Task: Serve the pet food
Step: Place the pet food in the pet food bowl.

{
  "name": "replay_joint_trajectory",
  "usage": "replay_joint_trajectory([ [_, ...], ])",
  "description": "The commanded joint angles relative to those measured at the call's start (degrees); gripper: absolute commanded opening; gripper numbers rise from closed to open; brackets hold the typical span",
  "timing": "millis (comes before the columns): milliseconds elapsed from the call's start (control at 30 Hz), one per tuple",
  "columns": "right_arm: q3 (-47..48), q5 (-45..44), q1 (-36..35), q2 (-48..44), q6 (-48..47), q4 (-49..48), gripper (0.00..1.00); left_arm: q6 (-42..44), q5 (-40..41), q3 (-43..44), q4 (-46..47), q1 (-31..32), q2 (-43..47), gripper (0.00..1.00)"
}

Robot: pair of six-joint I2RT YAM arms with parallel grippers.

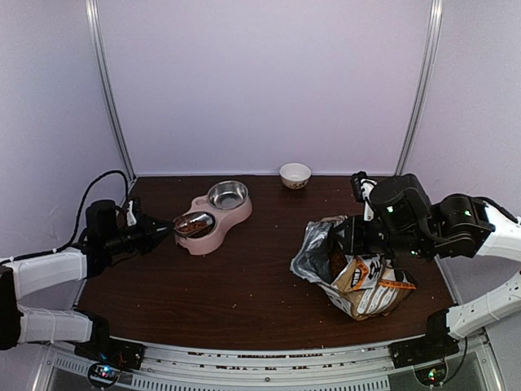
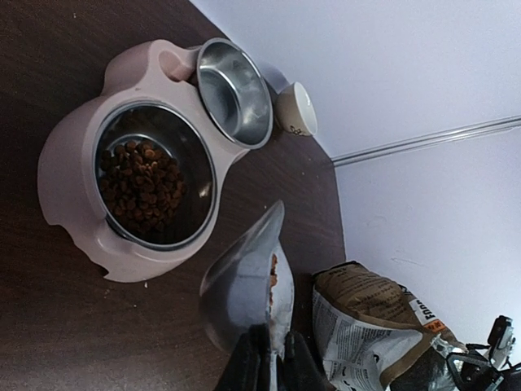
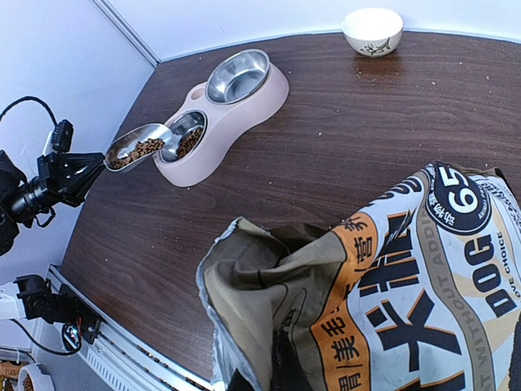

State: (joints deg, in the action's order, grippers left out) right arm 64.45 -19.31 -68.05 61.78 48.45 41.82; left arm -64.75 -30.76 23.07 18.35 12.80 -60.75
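The pink double-bowl feeder (image 1: 238,216) stands at the table's left middle. Its near steel bowl holds brown pet food (image 2: 142,179); the far steel bowl (image 1: 228,195) is empty. My left gripper (image 1: 159,230) is shut on the handle of a metal scoop (image 2: 240,285). The scoop hangs at the near bowl's edge, tilted, with some pellets (image 3: 140,150) in it. My right gripper (image 3: 269,376) is shut on the rim of the white-and-brown food bag (image 1: 362,277). It holds the mouth open, and pellets (image 1: 335,262) show inside.
A small white bowl (image 1: 295,174) stands at the back wall, right of the feeder. A few crumbs lie on the dark table. The bag fills the right side; the left arm (image 1: 49,273) reaches in from the near left edge.
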Motion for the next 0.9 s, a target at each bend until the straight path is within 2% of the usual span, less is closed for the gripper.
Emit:
replay_joint_trajectory([
  [0, 0.7, -1.8, 0.2, -1.9, 0.4, -3.2, 0.0, 4.7, -1.6, 3.2, 2.5, -1.7, -3.5, 0.0],
  [367, 0.7, -2.0, 0.2, -2.0, 0.5, -2.6, 0.0, 9.3, 1.8, 6.7, -2.1, -4.1, -8.2, 0.0],
  [867, 1.0, -1.3, 0.3, -1.2, 0.2, -2.9, 0.0, 20.5, 9.3, 15.7, -19.3, -4.3, -10.8, 0.0],
])
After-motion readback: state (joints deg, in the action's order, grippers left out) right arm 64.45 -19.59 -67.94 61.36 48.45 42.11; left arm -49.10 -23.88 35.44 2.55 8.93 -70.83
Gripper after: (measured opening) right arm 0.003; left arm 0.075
